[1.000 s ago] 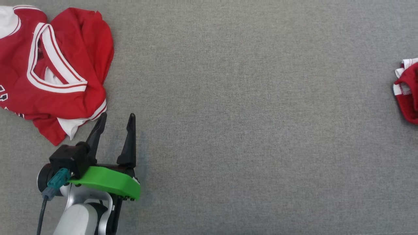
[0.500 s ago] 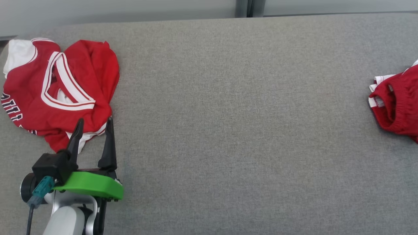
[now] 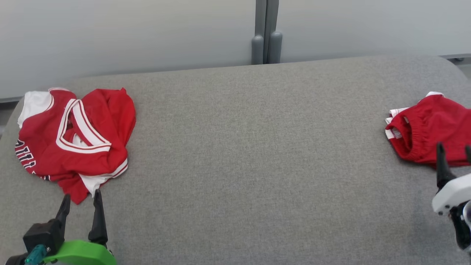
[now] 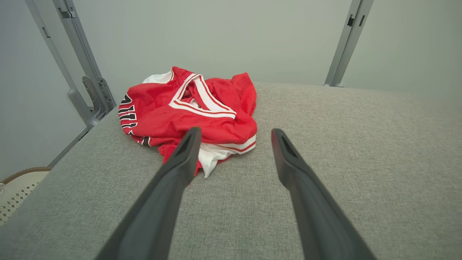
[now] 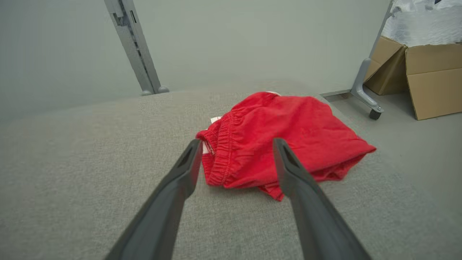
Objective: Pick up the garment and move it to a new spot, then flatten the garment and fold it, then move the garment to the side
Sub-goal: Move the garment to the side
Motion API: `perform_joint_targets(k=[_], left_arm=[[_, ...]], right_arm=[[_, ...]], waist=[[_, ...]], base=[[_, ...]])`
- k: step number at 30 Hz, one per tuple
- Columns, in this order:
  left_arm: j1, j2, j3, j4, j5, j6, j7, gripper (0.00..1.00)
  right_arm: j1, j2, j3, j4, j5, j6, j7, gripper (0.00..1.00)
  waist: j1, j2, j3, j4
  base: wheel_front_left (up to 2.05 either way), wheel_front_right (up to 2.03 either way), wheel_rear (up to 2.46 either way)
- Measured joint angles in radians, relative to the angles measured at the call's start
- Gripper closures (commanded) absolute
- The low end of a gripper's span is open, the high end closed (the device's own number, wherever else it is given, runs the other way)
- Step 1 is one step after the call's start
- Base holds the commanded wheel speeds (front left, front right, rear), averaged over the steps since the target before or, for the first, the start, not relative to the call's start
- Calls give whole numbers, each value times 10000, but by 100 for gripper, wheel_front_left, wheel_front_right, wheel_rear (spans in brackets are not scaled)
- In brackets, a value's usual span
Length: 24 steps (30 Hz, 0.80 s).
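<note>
Jersey of crumpled red-and-white fabric lies far left on the grey fabric bench, the left claw spread just near of its hem. Bunched red shorts lie right, before the spread right claw. Best to pinch a hem edge, not the heap.

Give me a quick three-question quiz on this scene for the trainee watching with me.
1. True or false: the left gripper is shut on the jersey.
2. Which lies just ahead of the right gripper? A) a towel B) the shorts C) a sock
3. What colour is the wide trim round the jersey's neck opening?
Key: 1 false, it is open and short of the cloth; 2 B; 3 white.
</note>
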State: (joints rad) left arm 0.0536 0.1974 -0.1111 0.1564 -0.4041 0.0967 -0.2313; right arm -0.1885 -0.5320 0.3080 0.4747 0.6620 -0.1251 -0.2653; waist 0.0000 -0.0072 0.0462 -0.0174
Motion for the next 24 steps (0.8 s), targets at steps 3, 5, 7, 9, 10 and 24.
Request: perform_joint_targets(k=[3,5,7,9,10,24], left_arm=[[237,6,-48,238,48,0,-77,0],[347,-12,-196,328,56,-4,-82,0],[359,-46,-278,332,73,-29,-86,0],[359,-96,-324,330,75,-138,-88,0],[359,-117,-339,328,75,-188,-90,0],[359,-255,-485,387,234,-529,-174,0]], right_arm=[[706,470,-151,167,-128,0,33,0],[1159,617,-261,222,-305,0,33,0],[1501,748,-284,188,-596,0,33,0],[1717,986,-362,27,-865,0,38,0],[1773,1083,-384,-180,-1114,0,79,0],[2221,1952,-754,-2151,-3308,0,105,0]], waist=[[0,0,-301,-121],[0,0,-481,-180],[0,0,-632,-209],[0,0,-750,-202],[0,0,-794,-183],[0,0,-1054,349]], base=[[0,0,0],[0,0,0],[0,0,0],[0,0,0],[0,0,0],[0,0,0]])
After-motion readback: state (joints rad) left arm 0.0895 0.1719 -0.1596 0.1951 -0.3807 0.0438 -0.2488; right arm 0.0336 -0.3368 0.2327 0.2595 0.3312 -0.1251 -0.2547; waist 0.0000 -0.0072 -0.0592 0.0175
